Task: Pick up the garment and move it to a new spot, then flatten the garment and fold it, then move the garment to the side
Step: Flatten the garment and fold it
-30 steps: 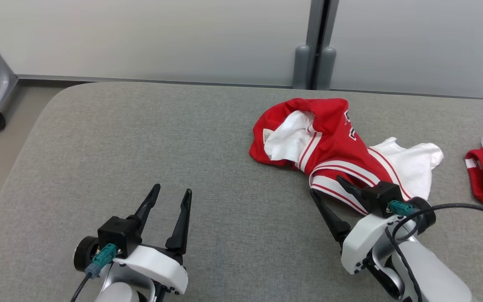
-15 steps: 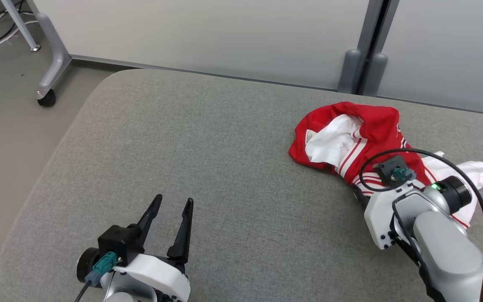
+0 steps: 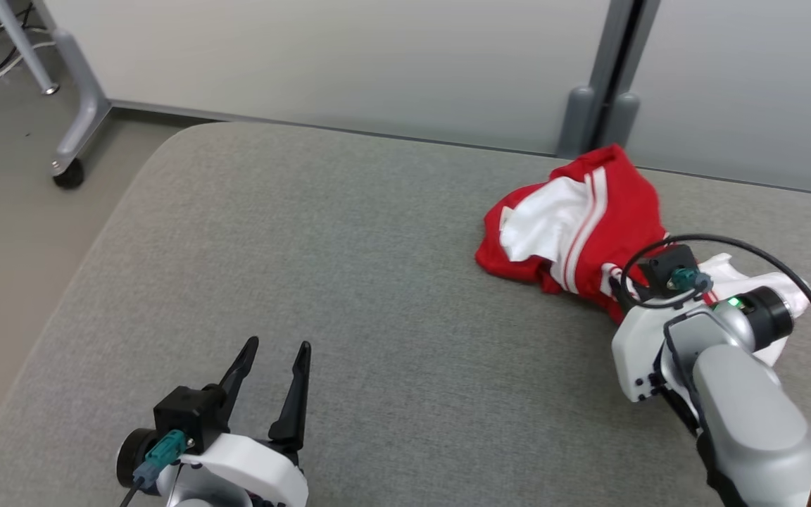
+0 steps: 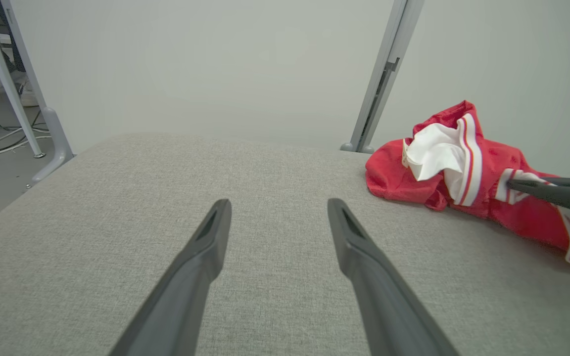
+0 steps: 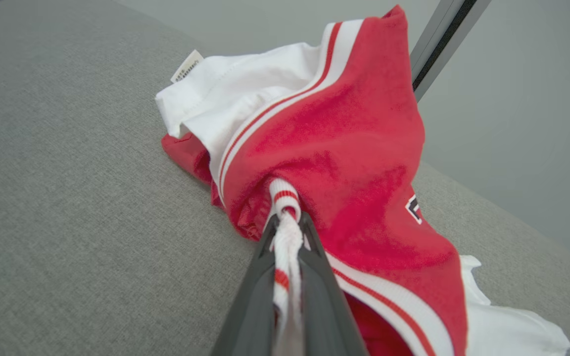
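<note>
Obs: right hand (image 5: 287, 222) is clamping tight on the striped trim (image 5: 285, 198) of the garment (image 3: 574, 225), which is lying bunched at 2 o'clock on the grey worktop (image 3: 342, 246). The left hand (image 3: 277, 343) is hovering at 7 o'clock, fingers spread wide, gripping nothing.

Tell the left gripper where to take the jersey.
Probably the raised white sleeve fold at the left end of the jersey, approached from the robot's left: it stands up facing the open left gripper, away from the trim the right gripper pinches.
</note>
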